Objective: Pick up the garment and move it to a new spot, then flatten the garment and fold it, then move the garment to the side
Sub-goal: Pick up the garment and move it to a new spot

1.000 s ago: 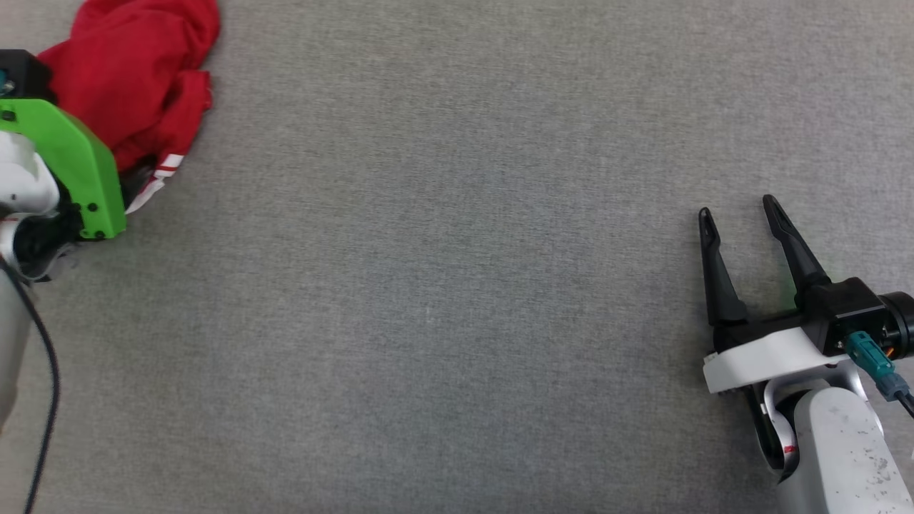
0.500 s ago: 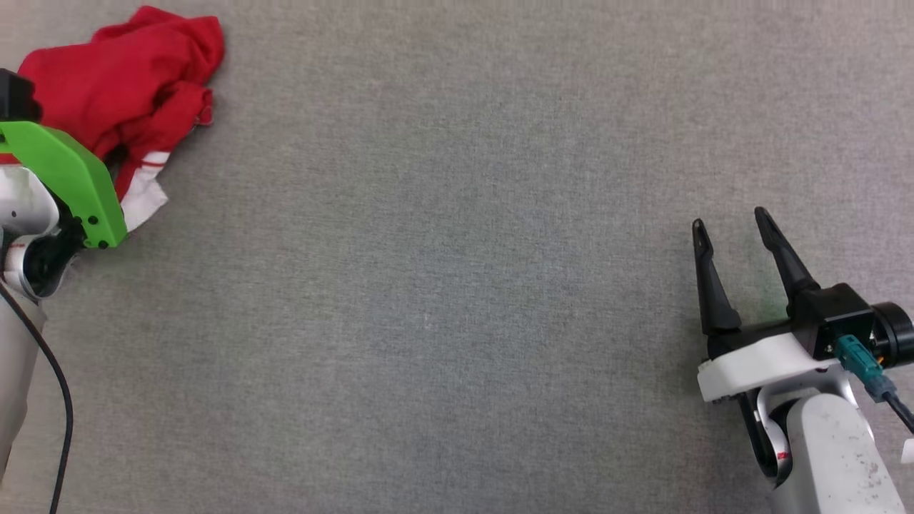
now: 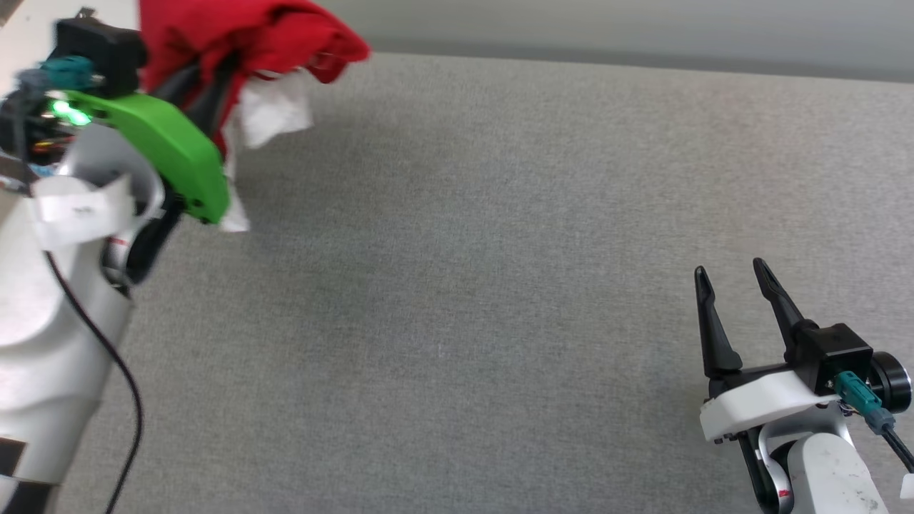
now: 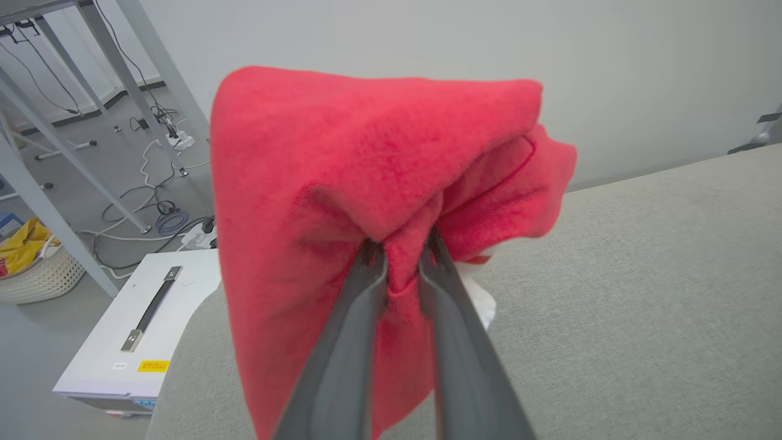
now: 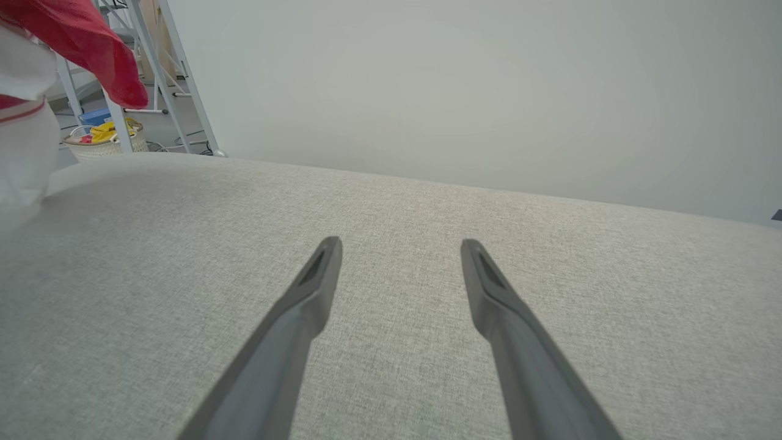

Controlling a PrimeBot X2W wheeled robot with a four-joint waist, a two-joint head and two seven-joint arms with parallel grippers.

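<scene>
Red jersey cloth with white sleeve fabric, the garment [image 3: 243, 32], hangs bunched at the upper left of the head view. Its top is cut off by the frame edge and the whole bundle is blurred. The left gripper [image 4: 400, 247] has its two dark fingers pinched narrow on a fold of the red cloth, plain to see in the left wrist view. In the head view the fingertips are buried in the bundle, beside the bright green wrist bracket [image 3: 168, 153]. A white sleeve [image 3: 275, 114] droops below the red, and a lower white fold shows by the bracket's tip; whether it touches the grey woven tabletop [image 3: 464, 250] cannot be told. Which way the shirt faces is lost in the crumple. At the lower left of the left wrist view, beyond the tabletop's edge, a white case with a dark handle [image 4: 146, 318] is partly hidden by the cloth. At the lower right of the head view the right gripper [image 3: 730, 268] is over the tabletop, fingers spread wide with nothing between them. Its arm is cut off by the bottom edge.
</scene>
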